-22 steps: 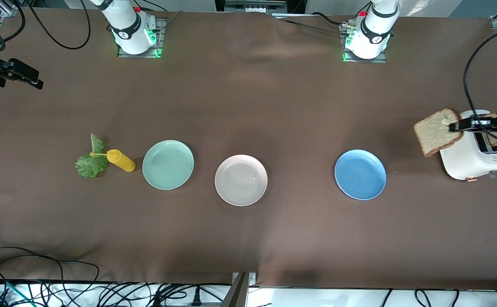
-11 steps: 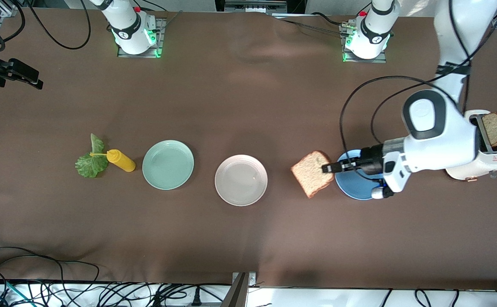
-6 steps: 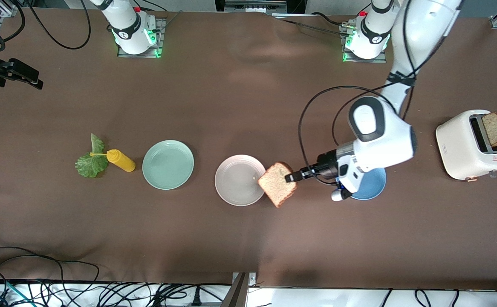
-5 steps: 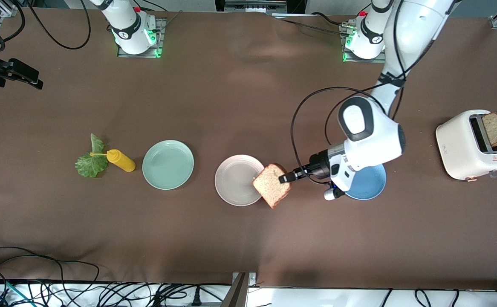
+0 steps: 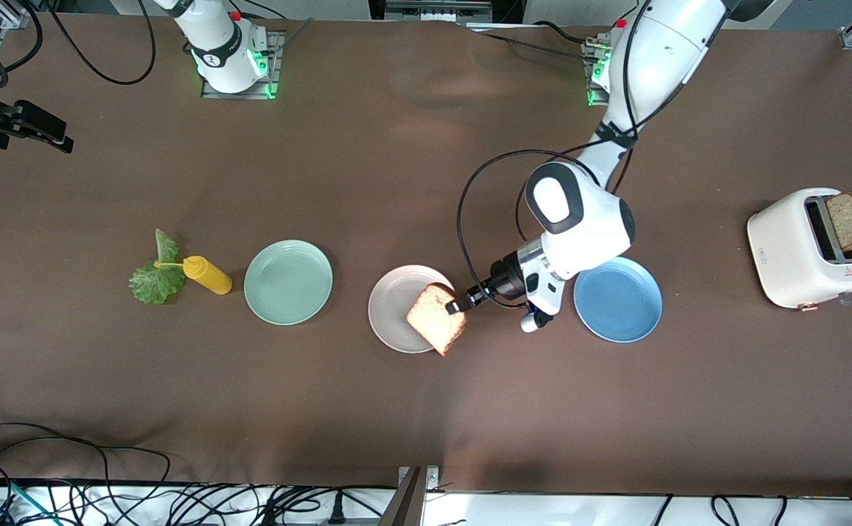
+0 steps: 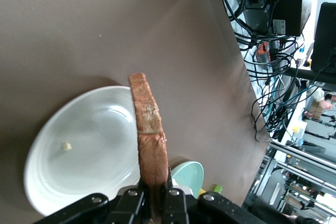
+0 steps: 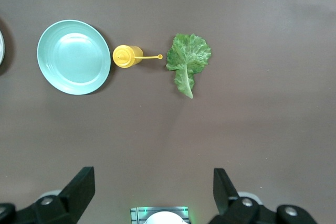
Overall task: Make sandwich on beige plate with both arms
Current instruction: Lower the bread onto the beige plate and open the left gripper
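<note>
Left gripper [image 5: 461,303], clamped on a bread slice [image 5: 437,318], hangs over the beige plate's [image 5: 389,307] four-o'clock rim; right gripper [image 7: 152,195] waits, fingers spread.

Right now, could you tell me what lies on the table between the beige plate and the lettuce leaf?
In the front view, the green plate and then the yellow bottle lie in a row between the beige plate and the lettuce leaf.

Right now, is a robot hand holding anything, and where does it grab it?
The left gripper pinches a bread slice by its crust edge, over the beige plate. The right gripper holds nothing.
</note>
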Controlling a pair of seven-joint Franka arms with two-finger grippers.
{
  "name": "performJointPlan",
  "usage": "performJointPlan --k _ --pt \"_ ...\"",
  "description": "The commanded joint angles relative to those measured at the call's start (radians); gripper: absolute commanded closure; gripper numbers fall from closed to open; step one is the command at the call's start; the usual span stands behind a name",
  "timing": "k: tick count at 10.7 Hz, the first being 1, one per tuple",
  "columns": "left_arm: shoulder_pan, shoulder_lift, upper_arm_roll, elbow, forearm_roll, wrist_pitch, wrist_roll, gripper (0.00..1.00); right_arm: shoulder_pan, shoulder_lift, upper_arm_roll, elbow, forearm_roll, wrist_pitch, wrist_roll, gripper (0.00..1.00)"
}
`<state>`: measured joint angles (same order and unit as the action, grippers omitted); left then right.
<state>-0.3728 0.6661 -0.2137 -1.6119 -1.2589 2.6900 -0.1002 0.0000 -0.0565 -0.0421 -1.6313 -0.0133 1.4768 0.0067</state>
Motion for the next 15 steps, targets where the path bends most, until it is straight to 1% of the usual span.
performJointPlan --k 1,3,5,6,7,8,10,15 --pt "-0.055 0.027 0.010 0.033 -0.070 0.049 0.016 1.00 -0.003 0.011 0.005 0.027 -0.008 -0.016 0.012 0.00" --pt "-0.061 0.067 0.010 0.046 -0.068 0.060 0.016 1.00 -0.005 0.009 0.002 0.027 -0.007 -0.016 0.012 0.00" --pt "-0.081 0.084 0.010 0.063 -0.083 0.074 0.014 1.00 -0.005 0.009 -0.001 0.027 -0.010 -0.010 0.012 0.00" --pt "-0.081 0.084 0.010 0.064 -0.085 0.074 0.013 0.78 -0.005 0.009 -0.001 0.027 -0.008 -0.010 0.012 0.00" --pt "-0.078 0.086 0.010 0.064 -0.099 0.074 0.013 0.34 -0.005 0.011 0.002 0.027 -0.008 -0.010 0.012 0.00" --pt "-0.075 0.084 0.010 0.063 -0.106 0.074 0.013 0.01 -0.005 0.011 0.002 0.027 -0.008 -0.012 0.012 0.00" --pt "-0.063 0.073 0.011 0.055 -0.108 0.073 0.013 0.00 -0.005 0.011 0.001 0.027 -0.008 -0.009 0.012 0.00" --pt "0.014 0.059 0.013 0.038 -0.097 0.071 0.008 0.00 -0.005 0.011 0.001 0.027 -0.010 -0.009 0.012 0.00"
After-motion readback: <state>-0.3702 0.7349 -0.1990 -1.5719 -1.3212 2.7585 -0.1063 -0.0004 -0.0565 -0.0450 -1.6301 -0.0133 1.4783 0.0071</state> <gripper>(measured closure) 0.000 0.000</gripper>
